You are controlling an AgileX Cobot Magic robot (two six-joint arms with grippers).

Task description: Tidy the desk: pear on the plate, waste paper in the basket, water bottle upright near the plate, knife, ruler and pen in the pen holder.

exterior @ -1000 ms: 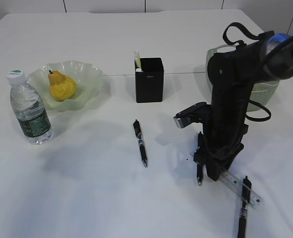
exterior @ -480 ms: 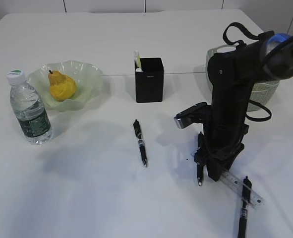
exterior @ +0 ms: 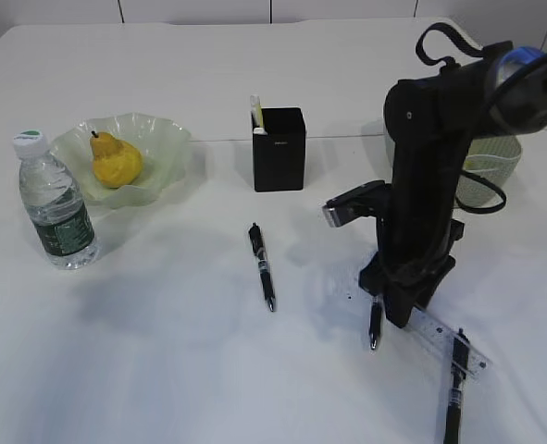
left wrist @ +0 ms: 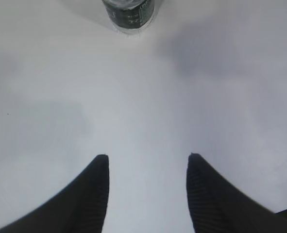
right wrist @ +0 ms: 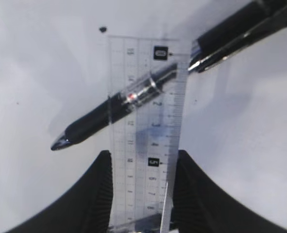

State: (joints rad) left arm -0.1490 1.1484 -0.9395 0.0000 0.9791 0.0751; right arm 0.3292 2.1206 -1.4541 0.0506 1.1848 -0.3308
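My right gripper (right wrist: 143, 154) (exterior: 398, 310) is shut on the clear ruler (right wrist: 145, 141) (exterior: 444, 335), its fingers pressing both long edges low over the desk (exterior: 162, 351). A black pen (right wrist: 114, 109) (exterior: 374, 326) lies crosswise under the ruler. Two more pens lie at centre (exterior: 262, 265) and front right (exterior: 453, 388). The pear (exterior: 116, 159) sits on the plate (exterior: 157, 139), and the water bottle (exterior: 55, 203) (left wrist: 128, 12) stands upright beside it. My left gripper (left wrist: 147, 156) hangs open over bare desk. A pale slim thing (exterior: 255, 111) pokes from the pen holder (exterior: 279, 153); I cannot tell whether it is the knife. The waste paper is hidden.
The basket (exterior: 495, 166) stands at the back right, mostly behind my right arm (exterior: 430, 166). A small dark speck (right wrist: 103, 29) lies on the desk beyond the ruler's far end.
My right arm has risen a little and leaned back, still shut on the ruler. Less of the pen under it shows. The left gripper has not moved.
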